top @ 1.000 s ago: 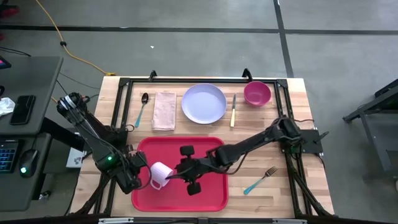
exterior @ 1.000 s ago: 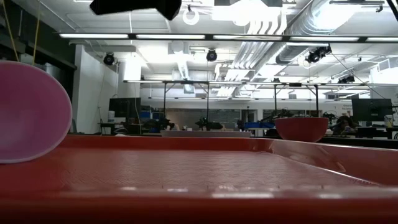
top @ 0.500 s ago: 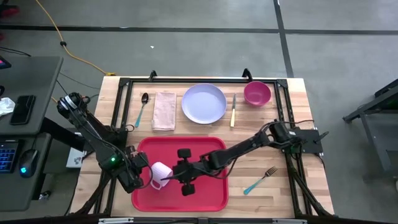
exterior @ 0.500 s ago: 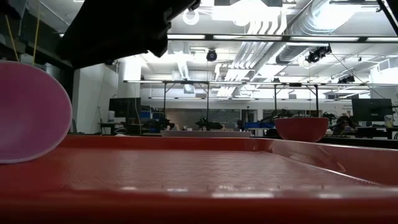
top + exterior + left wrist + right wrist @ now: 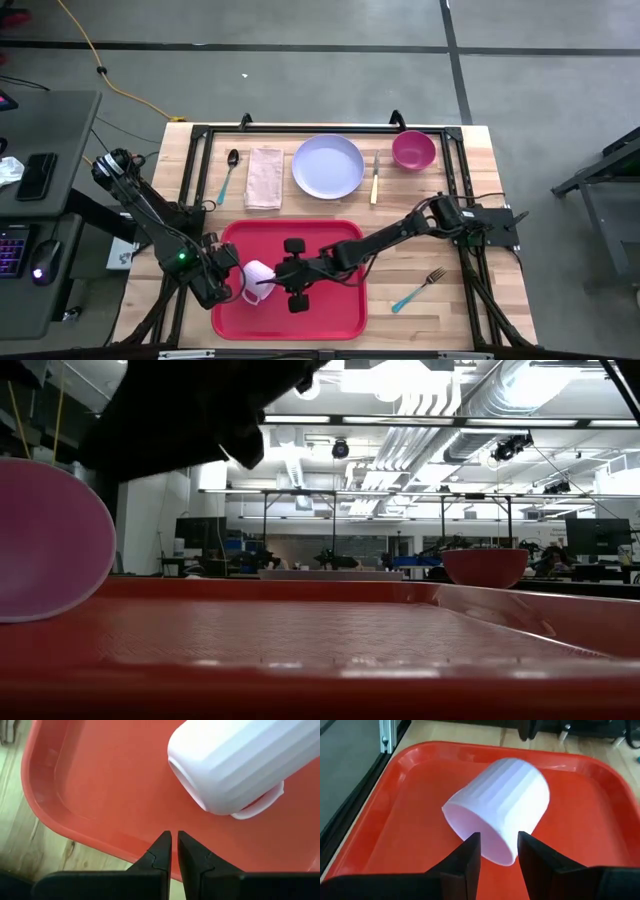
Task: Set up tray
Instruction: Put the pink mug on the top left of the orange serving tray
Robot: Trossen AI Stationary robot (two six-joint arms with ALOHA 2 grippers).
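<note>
A white cup (image 5: 257, 279) lies on its side on the red tray (image 5: 330, 310), near the tray's left end. Its handle (image 5: 256, 808) sticks out toward the table's near edge and its open mouth (image 5: 470, 827) faces my right gripper (image 5: 498, 851). That gripper is open, with its fingers just in front of the mouth's rim. My left gripper (image 5: 174, 839) is slightly open and hovers over the tray's left rim (image 5: 45, 810), a little short of the cup's base. In the low view the cup (image 5: 45, 540) shows at the far left. My right gripper has its two fingers (image 5: 468, 851) on either side of the lower part of the cup's mouth rim (image 5: 496, 851), slanting down from the table's right. I cannot tell whether they touch it.
Along the table's far side lie a spoon (image 5: 230, 172), a folded napkin (image 5: 264, 178), a pale plate (image 5: 328, 166), a knife (image 5: 375, 178) and a pink bowl (image 5: 413, 150). A fork (image 5: 418, 288) lies right of the tray. The tray's right half is bare.
My right gripper has come down and toward the table's left edge, up to the cup's mouth. In the low view its dark body has sunk into the top left. The cup has stayed where it was.
</note>
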